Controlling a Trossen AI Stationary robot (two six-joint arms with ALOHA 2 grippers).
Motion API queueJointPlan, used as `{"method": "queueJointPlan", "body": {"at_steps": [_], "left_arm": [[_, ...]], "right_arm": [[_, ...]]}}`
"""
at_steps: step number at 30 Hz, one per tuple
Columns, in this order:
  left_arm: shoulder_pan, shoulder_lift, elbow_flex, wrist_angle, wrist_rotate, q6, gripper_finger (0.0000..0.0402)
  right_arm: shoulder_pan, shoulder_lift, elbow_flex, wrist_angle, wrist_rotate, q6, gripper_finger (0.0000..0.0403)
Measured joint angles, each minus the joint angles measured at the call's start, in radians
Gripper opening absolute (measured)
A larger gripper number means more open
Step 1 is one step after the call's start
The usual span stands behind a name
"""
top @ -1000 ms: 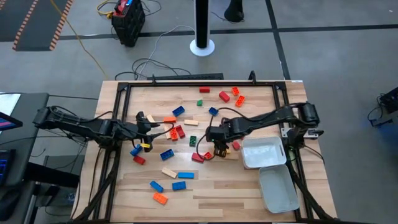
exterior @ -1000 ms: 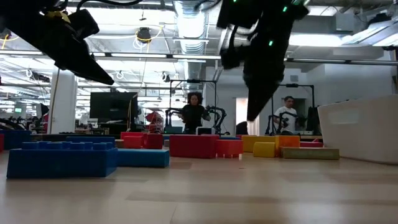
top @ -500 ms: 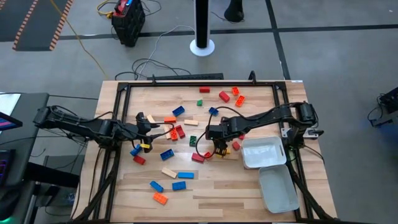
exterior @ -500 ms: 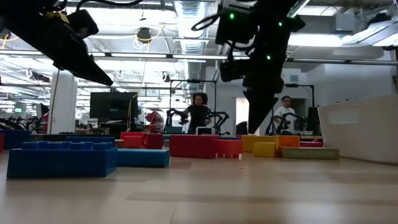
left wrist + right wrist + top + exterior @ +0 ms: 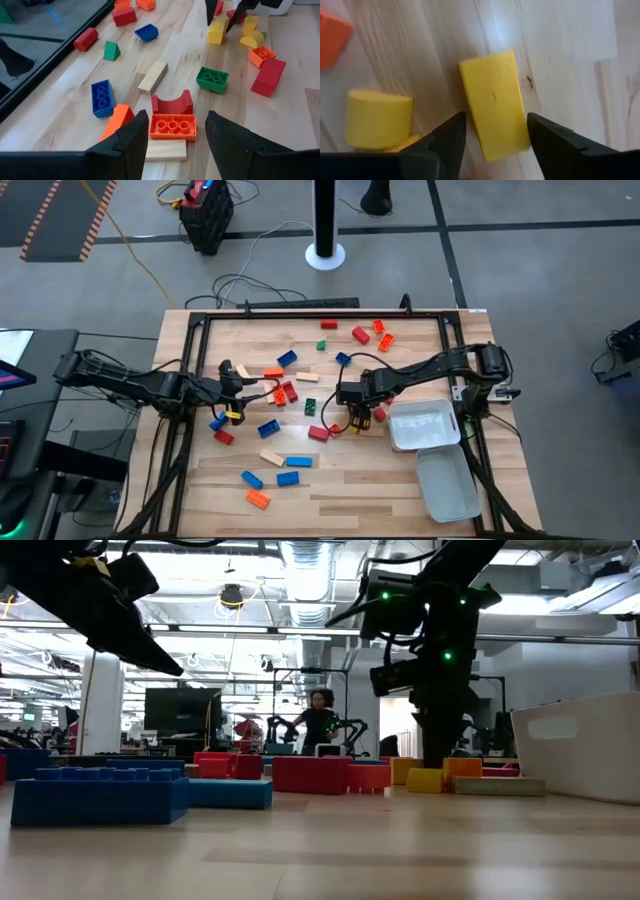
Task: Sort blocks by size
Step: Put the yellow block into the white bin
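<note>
A wooden desk point(image 5: 330, 480) seen from above carries many small coloured blocks, scattered mostly across its middle and left. The step in hand looks like a pickup: the right end effector point(image 5: 358, 418) is low over the desk near its centre, just left of two white trays, and its wrist camera shows its two dark fingers point(image 5: 451, 136) set apart on either side of an oblong yellow block point(image 5: 494, 104), one to each long side, not yet pressed against it. A rounded yellow block point(image 5: 378, 119) lies just beside. The next move seems to call for closing squarely on the oblong block, lifting it clear of its neighbours and carrying it to a tray. The left end effector point(image 5: 172, 136) hovers over the left part of the desk, fingers moderately apart and holding nothing, above an orange block point(image 5: 172, 126) and a red arch-shaped block point(image 5: 172, 104). The nearer tray point(image 5: 425, 427) and the farther tray point(image 5: 447, 485) both appear to hold no blocks.
</note>
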Motion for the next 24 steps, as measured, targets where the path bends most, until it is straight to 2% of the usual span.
{"method": "queueJointPlan", "body": {"at_steps": [8, 14, 17, 24], "left_arm": [[0.000, 0.000, 0.000, 0.028, -0.002, 0.030, 0.0188], [0.000, 0.000, 0.000, 0.023, -0.003, 0.045, 0.0188], [0.000, 0.000, 0.000, 0.024, -0.002, 0.048, 0.0188], [0.000, 0.000, -0.001, 0.049, -0.011, 0.088, 0.0188]], "right_arm": [[-0.006, -0.005, 0.001, -0.014, -0.001, -0.006, 0.0154], [-0.007, -0.025, 0.001, -0.051, -0.002, -0.001, 0.0154], [-0.006, -0.041, 0.017, -0.125, 0.004, 0.031, 0.0154], [0.078, -0.188, 0.085, -0.329, 0.069, 0.152, 0.0154]]}}
